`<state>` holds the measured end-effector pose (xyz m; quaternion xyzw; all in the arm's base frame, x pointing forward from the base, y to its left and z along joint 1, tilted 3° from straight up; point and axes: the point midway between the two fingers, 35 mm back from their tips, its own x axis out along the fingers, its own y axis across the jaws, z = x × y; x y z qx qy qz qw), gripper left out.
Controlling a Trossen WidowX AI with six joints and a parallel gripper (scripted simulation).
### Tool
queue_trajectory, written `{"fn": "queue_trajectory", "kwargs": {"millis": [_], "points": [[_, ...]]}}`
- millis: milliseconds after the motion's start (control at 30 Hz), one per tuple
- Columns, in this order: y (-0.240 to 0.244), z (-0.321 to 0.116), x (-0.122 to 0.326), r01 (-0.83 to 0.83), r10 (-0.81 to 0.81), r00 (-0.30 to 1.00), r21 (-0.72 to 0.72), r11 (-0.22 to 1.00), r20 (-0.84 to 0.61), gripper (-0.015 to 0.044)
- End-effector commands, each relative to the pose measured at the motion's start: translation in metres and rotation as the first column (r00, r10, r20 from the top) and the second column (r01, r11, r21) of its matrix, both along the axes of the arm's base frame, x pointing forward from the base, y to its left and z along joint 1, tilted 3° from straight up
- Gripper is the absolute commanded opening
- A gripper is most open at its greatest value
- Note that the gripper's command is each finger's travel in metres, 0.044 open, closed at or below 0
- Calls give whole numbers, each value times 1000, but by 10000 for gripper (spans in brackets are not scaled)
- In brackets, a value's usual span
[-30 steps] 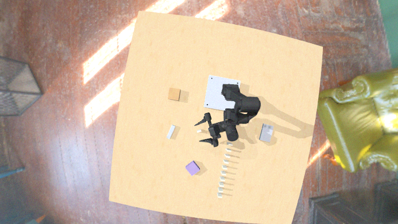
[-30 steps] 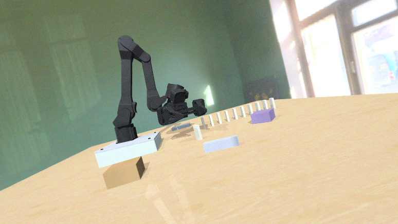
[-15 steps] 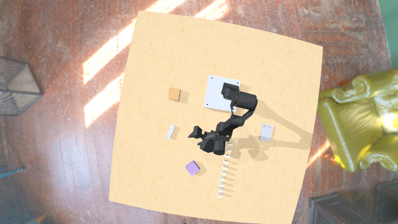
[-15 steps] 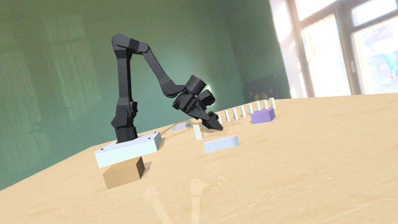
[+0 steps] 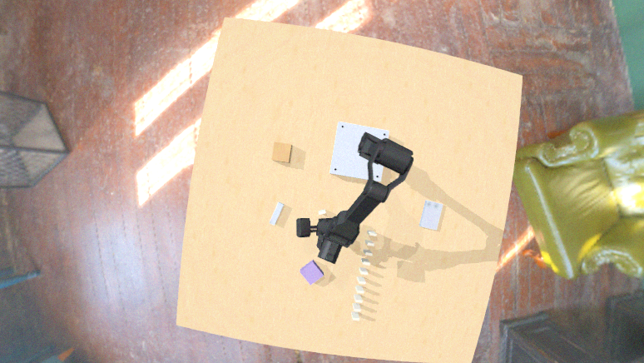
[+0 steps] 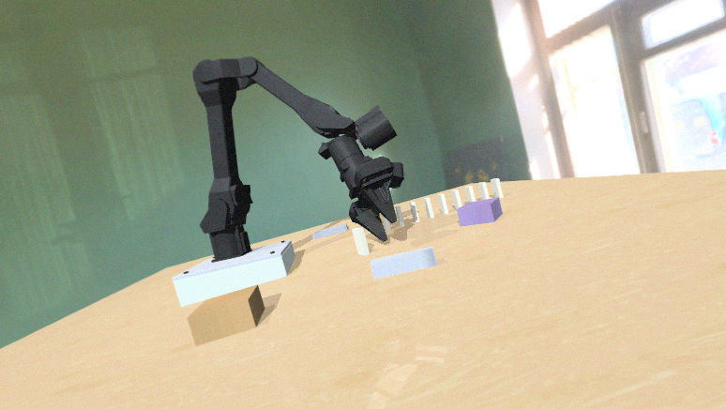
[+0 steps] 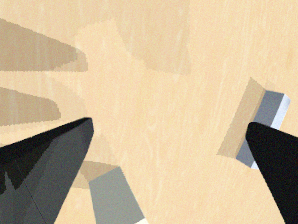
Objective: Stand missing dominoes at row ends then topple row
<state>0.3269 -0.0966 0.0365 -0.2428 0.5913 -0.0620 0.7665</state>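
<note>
A row of several white dominoes (image 5: pixel 363 271) (image 6: pixel 428 208) stands upright at even spacing; its end nearest the arm base is partly behind the fingers in the exterior view. A single white domino (image 5: pixel 322 212) (image 6: pixel 360 241) (image 7: pixel 115 195) stands upright apart from the row, on the side toward the pale bar. My gripper (image 6: pixel 388 230) (image 7: pixel 170 127) is open and empty, pointing down above the table between the single domino and the row's near end. In the top view the arm hides the fingers.
A pale blue bar (image 5: pixel 276 213) (image 6: pixel 403 263) (image 7: pixel 271 105) lies beyond the single domino. A purple block (image 5: pixel 311 272) (image 6: pixel 477 211) lies left of the row. A tan block (image 5: pixel 282 152) (image 6: pixel 223 317) lies near the base. A flat grey box (image 5: pixel 431 216) (image 6: pixel 331 231) lies right.
</note>
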Motion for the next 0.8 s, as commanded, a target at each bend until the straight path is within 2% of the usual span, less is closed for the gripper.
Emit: {"fn": "queue_trajectory", "kwargs": {"millis": [0,167,567,767], "points": [[1,58,-38,-226,289,937,289,930,-197,440],[4,72,-53,-259,358,908,377,889,-219,440],[3,71,-53,-260,359,907,379,888,-219,440],[4,21,-48,-260,359,907,379,888,-219,440]]}}
